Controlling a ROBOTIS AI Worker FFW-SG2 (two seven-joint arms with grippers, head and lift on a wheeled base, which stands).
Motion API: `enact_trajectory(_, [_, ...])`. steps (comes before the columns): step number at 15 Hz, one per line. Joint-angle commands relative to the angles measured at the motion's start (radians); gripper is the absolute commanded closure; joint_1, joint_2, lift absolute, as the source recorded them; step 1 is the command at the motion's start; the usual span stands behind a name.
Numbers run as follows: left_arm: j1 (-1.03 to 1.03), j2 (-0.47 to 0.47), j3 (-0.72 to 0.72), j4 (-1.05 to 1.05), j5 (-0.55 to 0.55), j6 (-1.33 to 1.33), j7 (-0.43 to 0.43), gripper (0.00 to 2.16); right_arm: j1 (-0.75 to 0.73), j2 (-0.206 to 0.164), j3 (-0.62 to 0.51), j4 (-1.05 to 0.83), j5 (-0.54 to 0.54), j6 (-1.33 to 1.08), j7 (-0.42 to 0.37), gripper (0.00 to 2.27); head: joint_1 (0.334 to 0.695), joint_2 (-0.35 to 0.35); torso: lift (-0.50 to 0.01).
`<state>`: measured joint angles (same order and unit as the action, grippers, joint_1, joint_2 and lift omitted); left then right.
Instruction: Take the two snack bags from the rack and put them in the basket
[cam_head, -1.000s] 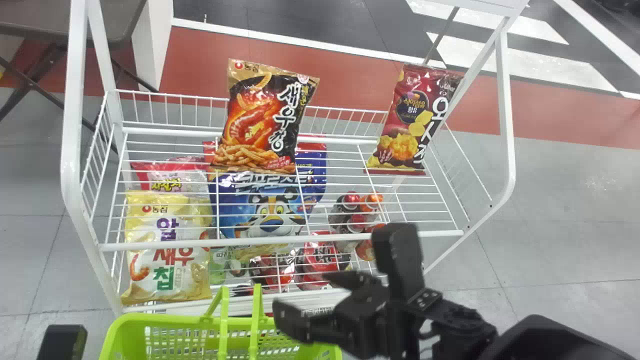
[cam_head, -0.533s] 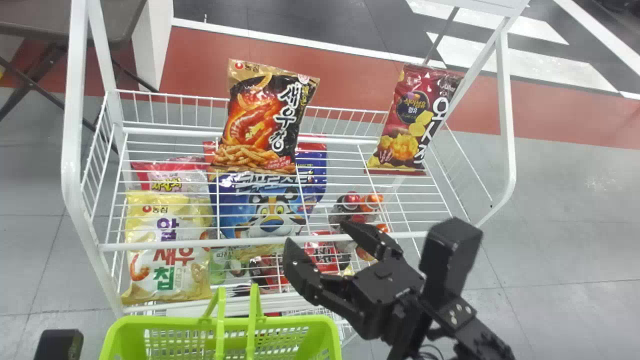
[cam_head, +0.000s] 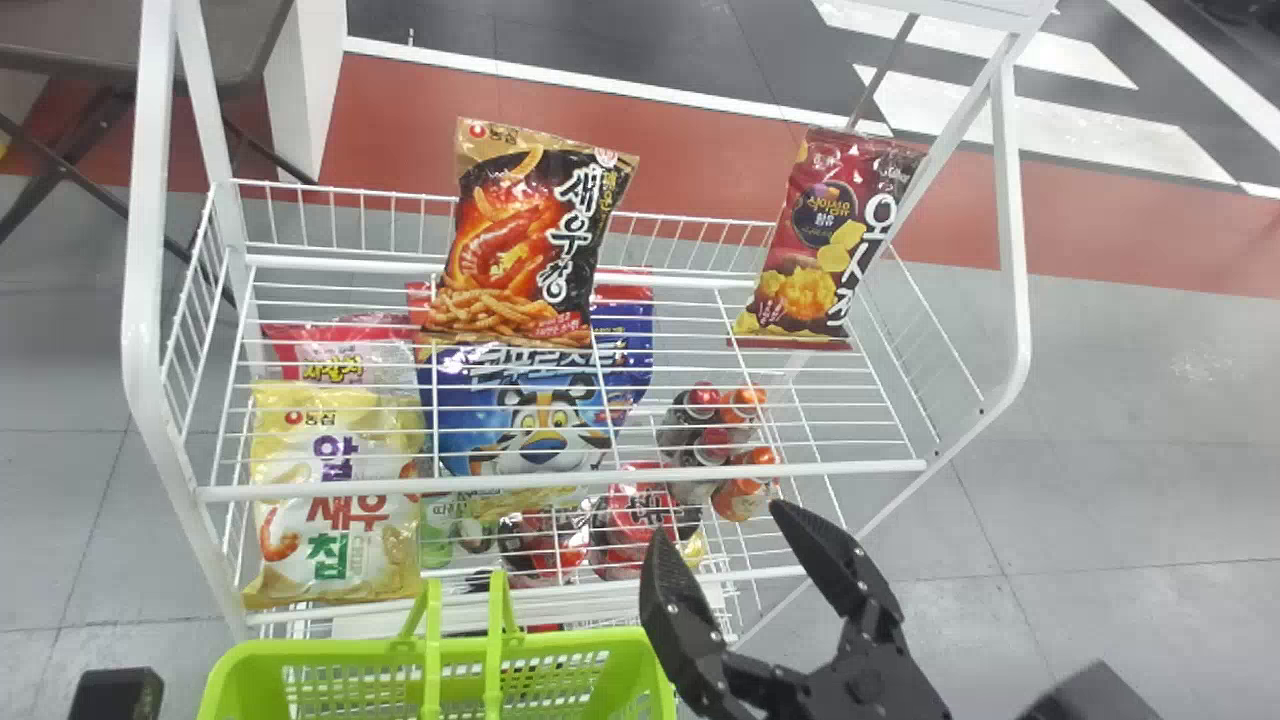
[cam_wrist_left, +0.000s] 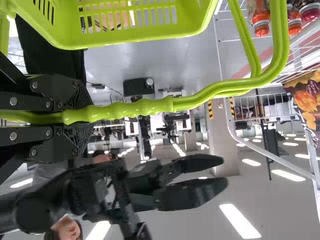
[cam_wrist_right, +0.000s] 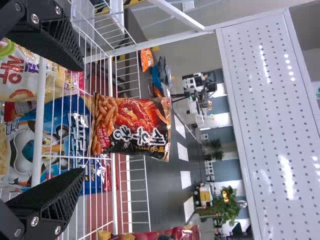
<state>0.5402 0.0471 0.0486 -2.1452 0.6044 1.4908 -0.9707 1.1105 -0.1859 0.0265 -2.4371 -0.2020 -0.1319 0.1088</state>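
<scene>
Up and to the left in the head view from the right claw (cam_head: 720, 525), high on the rack (cam_head: 145, 260): the dark snack bag (cam_head: 540, 240), probably first in line. Toward the upper right, the maroon snack bag (cam_head: 830, 240), likely the second. Right claw at the lower right of the frame, free for either bag, fingers spread wide with nothing between them, on the near side of the front rail (cam_head: 560, 481). Long axis of the dark snack bag close to upright, with a slight tilt. In the right wrist view, same bag sideways near the middle, farther off and between the lines of the two fingers, so roughly facing the opening across its width; maroon snack bag at the bottom edge. Best to clear the front rail, then go forward with a finger to either side, taking care not to tip the bag backward. From the left wrist view, a detail of the grip: left claw (cam_wrist_left: 82, 116) closed round the basket handle (cam_wrist_left: 145, 107), apparently leaving the picking to the right. Basket (cam_head: 330, 650) at the bottom of the head view, left of centre, handy for the drop.
</scene>
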Motion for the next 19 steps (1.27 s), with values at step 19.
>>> enact_trajectory(19, [0.012, 0.0, 0.022, 0.007, 0.006, -0.01, -0.02, 1.77, 0.028, -0.007, 0.032, 0.004, 0.081, -0.114, -0.057, 0.1, 0.695, -0.35, -0.011])
